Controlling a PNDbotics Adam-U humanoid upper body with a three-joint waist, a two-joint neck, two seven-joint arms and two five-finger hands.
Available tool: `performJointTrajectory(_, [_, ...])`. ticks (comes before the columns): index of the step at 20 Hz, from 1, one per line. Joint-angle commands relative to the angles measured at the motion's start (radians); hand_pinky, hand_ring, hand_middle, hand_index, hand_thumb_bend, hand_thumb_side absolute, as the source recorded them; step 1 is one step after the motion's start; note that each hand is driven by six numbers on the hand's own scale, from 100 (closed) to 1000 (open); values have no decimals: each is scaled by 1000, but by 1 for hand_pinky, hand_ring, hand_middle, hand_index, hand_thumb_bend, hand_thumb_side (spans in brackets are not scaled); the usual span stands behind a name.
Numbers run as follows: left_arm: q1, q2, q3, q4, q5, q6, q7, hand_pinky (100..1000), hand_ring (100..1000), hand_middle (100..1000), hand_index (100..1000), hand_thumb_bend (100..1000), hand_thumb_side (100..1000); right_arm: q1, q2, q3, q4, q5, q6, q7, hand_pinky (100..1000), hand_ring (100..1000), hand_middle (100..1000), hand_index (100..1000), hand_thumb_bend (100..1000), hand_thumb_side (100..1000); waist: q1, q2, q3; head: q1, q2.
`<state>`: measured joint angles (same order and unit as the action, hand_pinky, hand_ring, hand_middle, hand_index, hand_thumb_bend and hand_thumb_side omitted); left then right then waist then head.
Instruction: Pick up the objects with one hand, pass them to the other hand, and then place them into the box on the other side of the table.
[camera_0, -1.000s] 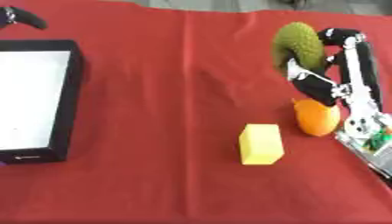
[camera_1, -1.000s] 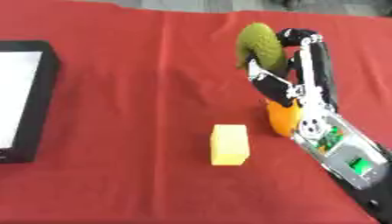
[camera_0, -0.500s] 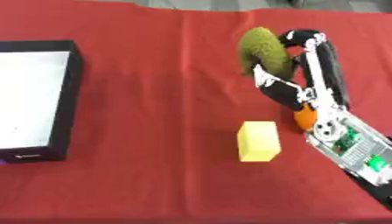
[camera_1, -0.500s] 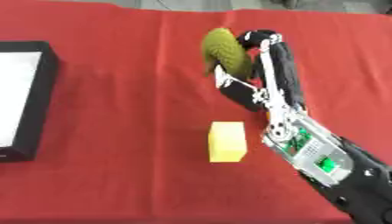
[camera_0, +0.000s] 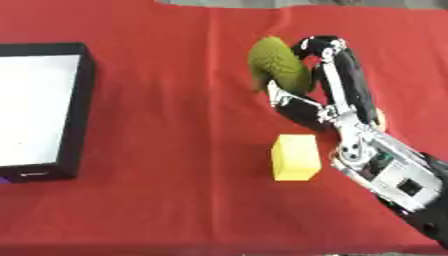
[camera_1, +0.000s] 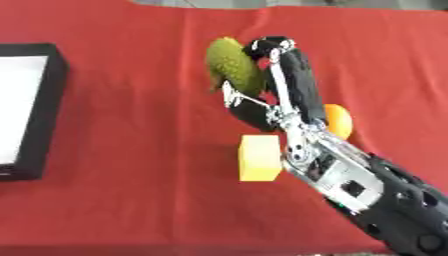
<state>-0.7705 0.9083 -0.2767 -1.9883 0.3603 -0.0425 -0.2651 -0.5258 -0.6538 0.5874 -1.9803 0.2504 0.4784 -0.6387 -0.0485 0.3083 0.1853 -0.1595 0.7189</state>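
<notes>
My right hand (camera_0: 319, 75) curls its fingers and thumb around the bumpy, oval green fruit (camera_0: 277, 66), holding it above the red cloth-covered table (camera_0: 175, 150).

Taking that green fruit as my mark: just nearer me sits the smooth yellow rectangular block (camera_0: 295, 157), close beside my forearm; the round orange fruit (camera_1: 337, 120) lies past my arm on the right, partly hidden. Well off to the left stands the black-walled, white-floored box (camera_0: 39, 110), at the table's left edge, with a wide stretch of bare red cloth between.
</notes>
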Motion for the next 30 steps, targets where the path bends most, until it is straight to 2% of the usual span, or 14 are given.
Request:
performJointTrajectory(1, [-36, 50, -20, -12, -52, 10, -46, 694, 798, 798, 792, 100, 330, -26, -4, 17, -20, 2, 27, -48, 267, 630, 399, 409, 100, 100, 8, -33, 1, 6, 5])
performJointTrajectory(6, [-78, 64, -87, -12, -157, 31, -123, 713, 804, 804, 810, 100, 266, -48, 3, 43, -20, -17, 3, -55, 268, 626, 396, 406, 100, 100, 9, -35, 0, 13, 8])
performJointTrajectory(11, [-120, 73, -162, -12, -254, 23, -168, 727, 800, 799, 812, 100, 246, -71, 11, 71, -20, -28, -34, -54, 265, 622, 395, 405, 100, 100, 10, -36, 2, 12, 9])
performJointTrajectory(23, [-184, 68, -323, -12, -445, -7, -241, 759, 810, 817, 852, 100, 262, -109, 24, 137, -20, -48, -63, 11, 242, 623, 394, 403, 100, 100, 14, -37, 5, 12, 17])
performJointTrajectory(30, [-219, 46, -396, -12, -536, -26, -274, 771, 763, 826, 874, 100, 273, -117, 28, 165, -20, -102, -58, 13, 226, 633, 392, 399, 100, 100, 13, -39, 7, 17, 20])
